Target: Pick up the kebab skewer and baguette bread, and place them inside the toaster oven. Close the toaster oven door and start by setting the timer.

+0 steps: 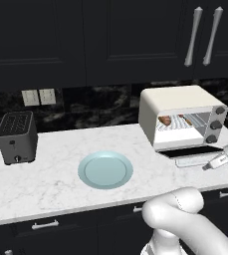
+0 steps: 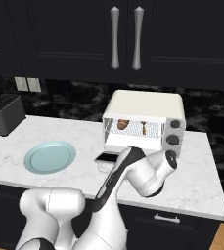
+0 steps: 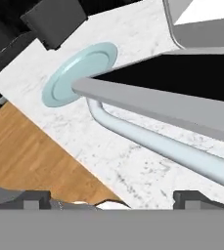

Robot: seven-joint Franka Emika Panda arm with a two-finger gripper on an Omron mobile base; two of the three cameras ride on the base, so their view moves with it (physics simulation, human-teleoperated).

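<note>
The gripper (image 3: 112, 197) stood with its jaws spread wide and nothing between them, low at the front edge of the counter (image 1: 56, 179). Its two dark fingertips (image 3: 189, 197) pointed left and slightly down at the silver bar handle (image 3: 157, 144) just ahead of them, apart from it. This placing looked like a set-up for lifting the door.

That handle ran along the outer edge of the toaster oven door (image 3: 182, 73), which lay folded down flat, its dark glass facing up, just beyond the gripper. The door was open because the food had gone in and closing was not yet done.

Past the door, the cream-white toaster oven (image 1: 177, 102) sat against the dark backsplash. On its wire rack lay the baguette bread (image 2: 123, 124) to one side and the kebab skewer (image 2: 144, 128) beside it, both well inside. The knobs on its side panel awaited the timer step.

Farther off to the side, a pale blue plate (image 1: 105, 169) lay bare, and beyond it stood a small dark slot toaster (image 1: 17, 137).
</note>
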